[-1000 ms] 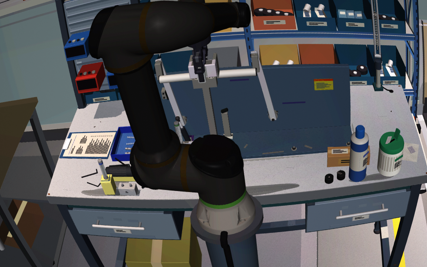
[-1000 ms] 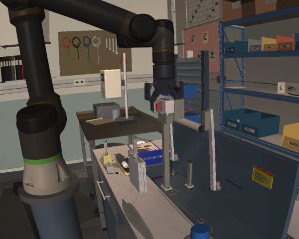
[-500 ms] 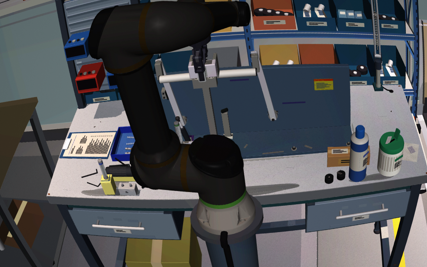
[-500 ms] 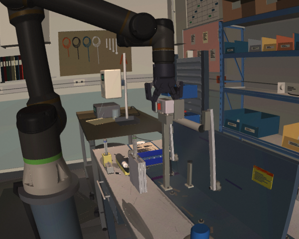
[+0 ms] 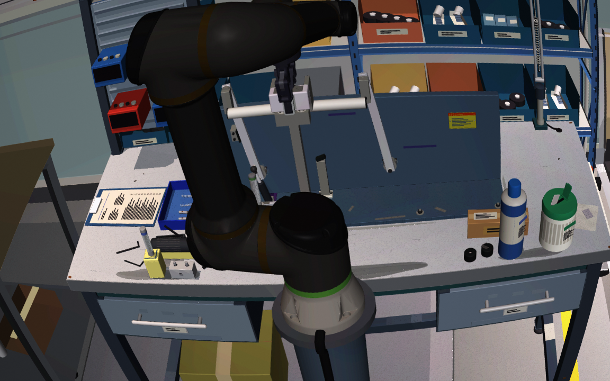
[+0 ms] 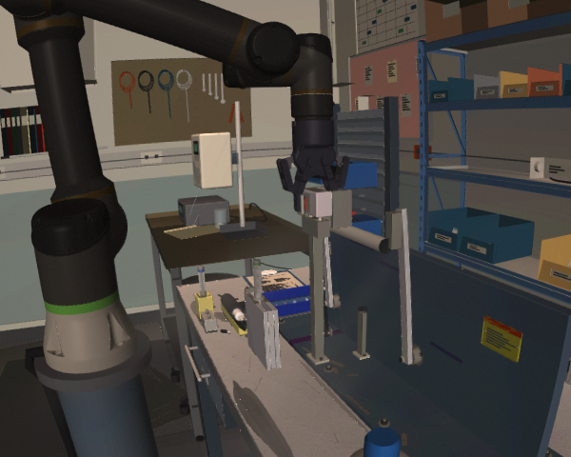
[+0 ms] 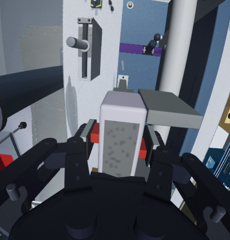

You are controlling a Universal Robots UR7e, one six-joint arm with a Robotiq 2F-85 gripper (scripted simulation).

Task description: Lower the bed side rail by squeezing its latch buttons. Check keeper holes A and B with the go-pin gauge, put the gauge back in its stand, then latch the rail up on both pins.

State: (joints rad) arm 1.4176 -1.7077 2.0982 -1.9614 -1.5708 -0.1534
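The bed side rail (image 5: pixel 340 104) stands raised, a white bar across the top of the blue fixture. Its latch housing (image 7: pixel 122 132) is a white box on the grey post, with a red button (image 7: pixel 94 131) on each side. My gripper (image 7: pixel 119 139) comes down over the housing from above, fingers on either side of it at the buttons. It is open and closing, with nothing held. The go-pin gauge (image 5: pixel 145 240) stands upright in its yellow stand (image 5: pixel 154 264) at the front left of the bench.
The grey post (image 6: pixel 318 290) and the blue back panel (image 5: pixel 435 137) rise right below and behind my gripper. A second grey pin (image 6: pixel 257 275) stands in a grey block on the bench. Bottles (image 5: pixel 512 219) stand at the front right. Shelves of bins line the back.
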